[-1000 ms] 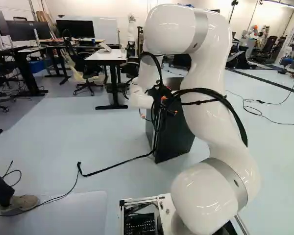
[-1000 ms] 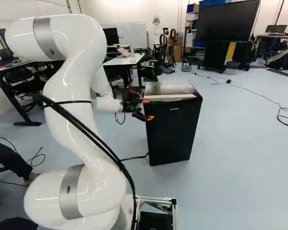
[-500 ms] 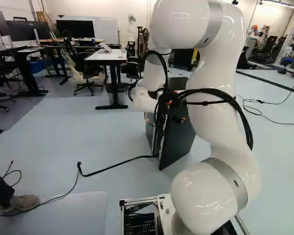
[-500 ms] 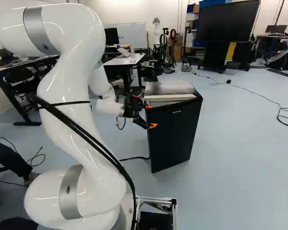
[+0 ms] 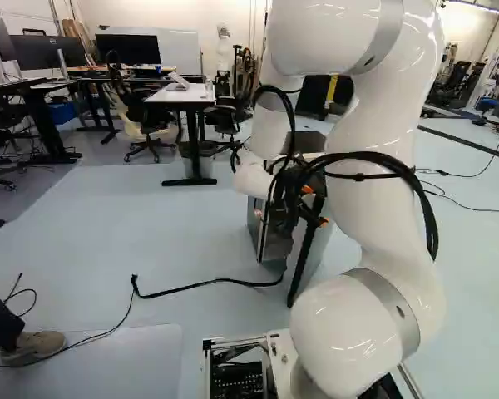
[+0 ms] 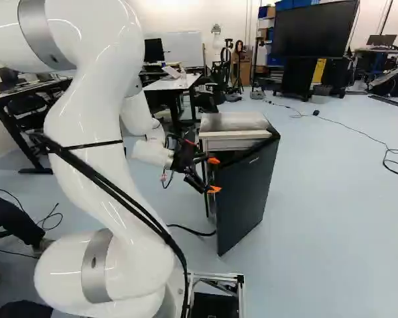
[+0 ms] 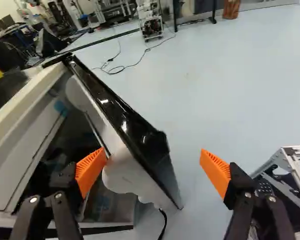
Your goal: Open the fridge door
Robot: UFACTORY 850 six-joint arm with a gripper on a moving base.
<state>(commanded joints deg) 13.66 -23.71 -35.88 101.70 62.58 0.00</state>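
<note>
The black fridge door (image 6: pixel 247 192) stands part-way open, swung out from the small fridge (image 6: pixel 233 122). At its free edge is my gripper (image 6: pixel 213 175), and in the left base view the gripper (image 5: pixel 314 206) is partly covered by cables. Seen from the wrist, my gripper (image 7: pixel 152 162) is open, with the door's edge (image 7: pixel 135 135) between its spread orange pads. One finger (image 7: pixel 91 167) is on the door's inner side, by the white liner; the other stands apart from the outer face. The fridge's interior (image 7: pixel 70 145) shows beside the inner finger.
A black cable (image 5: pixel 200 283) runs along the floor to the fridge. Behind the fridge stands a white table (image 5: pixel 181 95). A person's foot (image 5: pixel 33 345) is at the left of the left base view. Another robot (image 5: pixel 224 50) stands far back.
The door has swung from nearly closed to part-way open, towards the base. My arm and gripper have moved back with its edge. The base has not moved.
</note>
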